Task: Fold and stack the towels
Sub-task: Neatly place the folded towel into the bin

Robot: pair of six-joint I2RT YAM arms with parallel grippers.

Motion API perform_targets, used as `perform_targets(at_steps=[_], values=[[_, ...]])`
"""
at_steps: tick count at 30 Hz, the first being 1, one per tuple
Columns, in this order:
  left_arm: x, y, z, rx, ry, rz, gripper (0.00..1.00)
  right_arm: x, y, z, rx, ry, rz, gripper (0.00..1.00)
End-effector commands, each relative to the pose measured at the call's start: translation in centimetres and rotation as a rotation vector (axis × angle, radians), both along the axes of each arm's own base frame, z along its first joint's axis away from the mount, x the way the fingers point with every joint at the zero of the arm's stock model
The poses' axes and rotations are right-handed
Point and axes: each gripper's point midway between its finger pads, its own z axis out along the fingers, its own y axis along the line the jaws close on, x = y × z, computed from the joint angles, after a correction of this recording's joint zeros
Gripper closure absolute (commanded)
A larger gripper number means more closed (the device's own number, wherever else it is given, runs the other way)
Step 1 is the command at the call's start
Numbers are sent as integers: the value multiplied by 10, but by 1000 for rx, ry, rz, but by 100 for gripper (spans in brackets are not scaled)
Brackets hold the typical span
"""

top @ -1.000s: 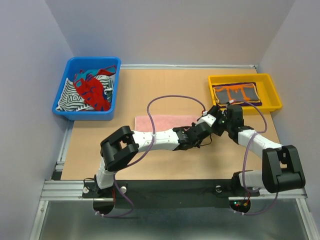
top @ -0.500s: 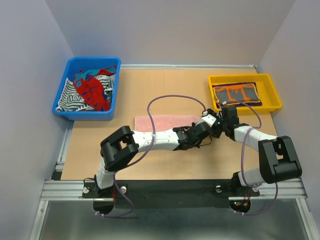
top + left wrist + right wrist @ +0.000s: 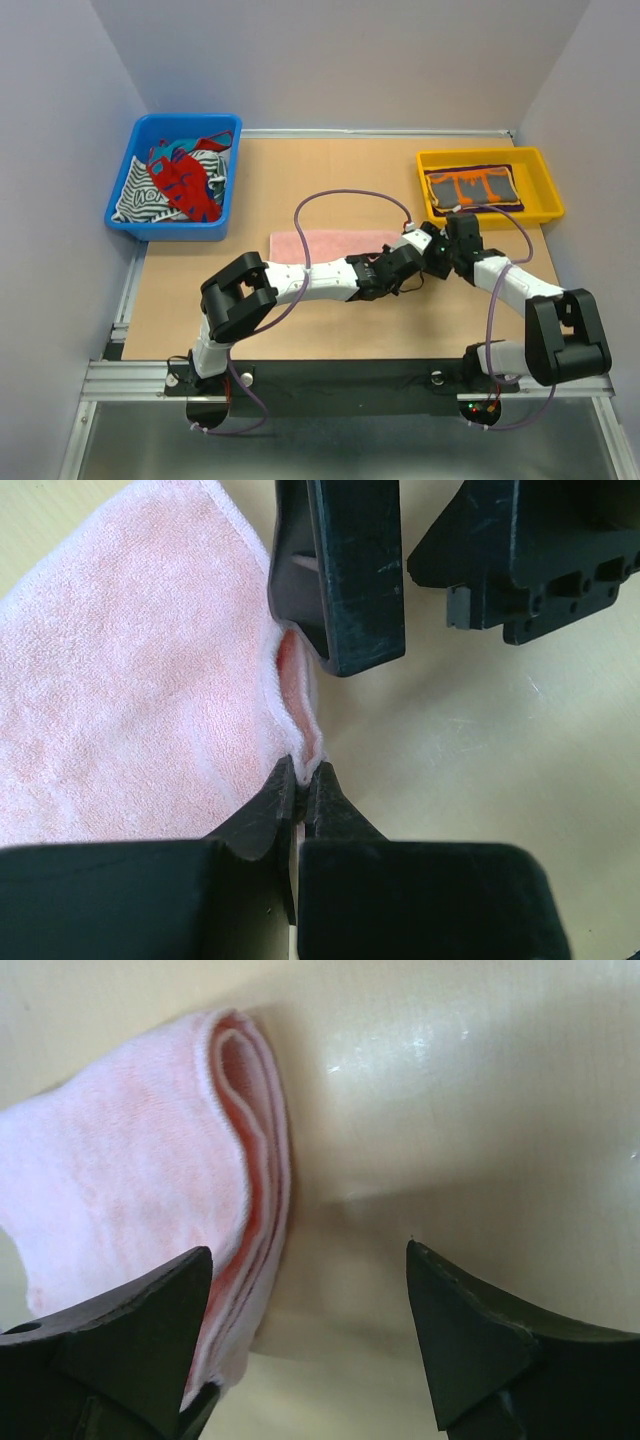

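Note:
The pale pink towel [image 3: 330,243] lies as a long folded strip mid-table. My left gripper [image 3: 408,252] is shut on its right-hand edge; in the left wrist view the tips [image 3: 302,772] pinch the towel's hem [image 3: 150,690]. My right gripper [image 3: 432,254] hovers just beyond that same end, open; its fingers [image 3: 345,590] show from the left wrist. In the right wrist view the jaws [image 3: 310,1260] stand wide, with the folded towel end [image 3: 150,1180] beside the left finger. The grey-and-orange towel [image 3: 472,187] lies folded in the yellow tray [image 3: 545,210], a dark purple edge showing under it.
A blue bin [image 3: 125,215] at the back left holds red, teal and striped cloths. Both arms cross close together right of centre, cables looping above them. Walls close in the table on the left, right and rear.
The right gripper has shifted slightly at the towel's end and its jaws have narrowed a little. The left gripper keeps its pinch; the towel has not moved.

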Motion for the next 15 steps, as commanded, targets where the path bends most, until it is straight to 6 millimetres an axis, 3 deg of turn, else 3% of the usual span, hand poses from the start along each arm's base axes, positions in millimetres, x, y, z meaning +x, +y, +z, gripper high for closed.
perform_targets(at_steps=[1, 4, 7, 15], values=[[5, 3, 33, -46, -35, 12, 100, 14, 15, 42, 80, -102, 22, 16], [3, 3, 32, -49, -29, 8, 100, 24, 24, 69, 143, -149, 28, 11], [4, 2, 34, -52, -34, 9, 100, 24, 36, 75, 203, -135, 77, 9], [9, -2, 50, -74, -62, 10, 100, 14, 40, 38, 239, -60, 57, 8]])
